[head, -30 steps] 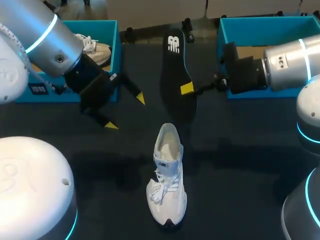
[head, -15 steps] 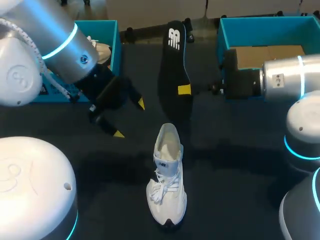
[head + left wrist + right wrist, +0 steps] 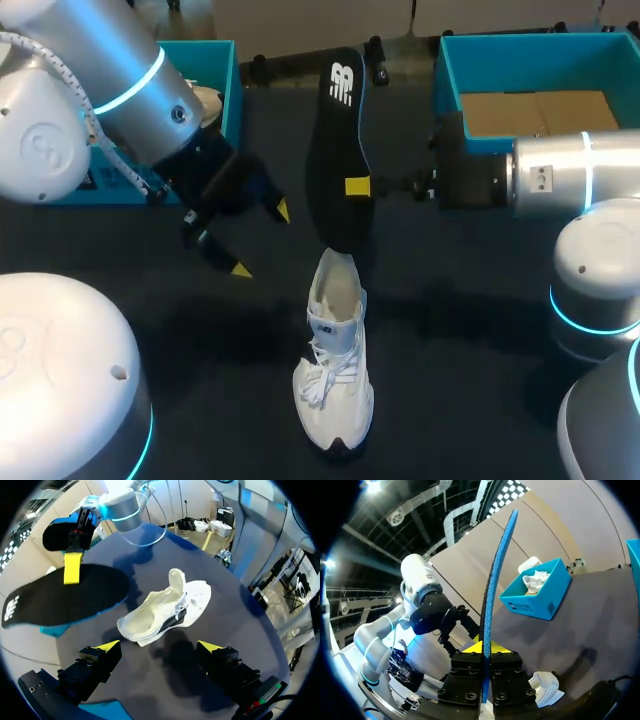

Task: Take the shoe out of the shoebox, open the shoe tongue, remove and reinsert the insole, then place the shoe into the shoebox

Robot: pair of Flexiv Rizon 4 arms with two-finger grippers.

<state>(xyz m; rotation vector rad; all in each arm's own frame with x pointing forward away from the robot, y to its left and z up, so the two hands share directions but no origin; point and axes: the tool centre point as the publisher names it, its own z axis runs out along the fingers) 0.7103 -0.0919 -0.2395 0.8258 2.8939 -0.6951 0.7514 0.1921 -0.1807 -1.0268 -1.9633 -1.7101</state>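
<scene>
At the far left a teal box holds a second white shoe. Just inboard of it the left gripper hangs over the dark table, its yellow tips spread wide with nothing between them, well apart from the work. In the middle, the flat black foam insole is held up in the air, its lower end just over the mouth of the white lace-up shoe. The shoe stands on its sole unsupported, laces toward the robot. The right gripper is clamped on the insole's side edge about mid-length, and beyond it sits the open teal shoebox with a brown cardboard floor. The likely trouble is that a thin insole pinched at one edge can flex or swivel. Its end may then catch the collar or tongue rather than slide inside, and with nothing steadying the shoe, a push could tip or shove it. The head view shows the insole's broad face and only one yellow fingertip. The right wrist view shows it edge-on, blue-edged, with both fingers against it, which confirms the grip. The left wrist view alone shows the insole's end beside the shoe and seemingly not touching it.
</scene>
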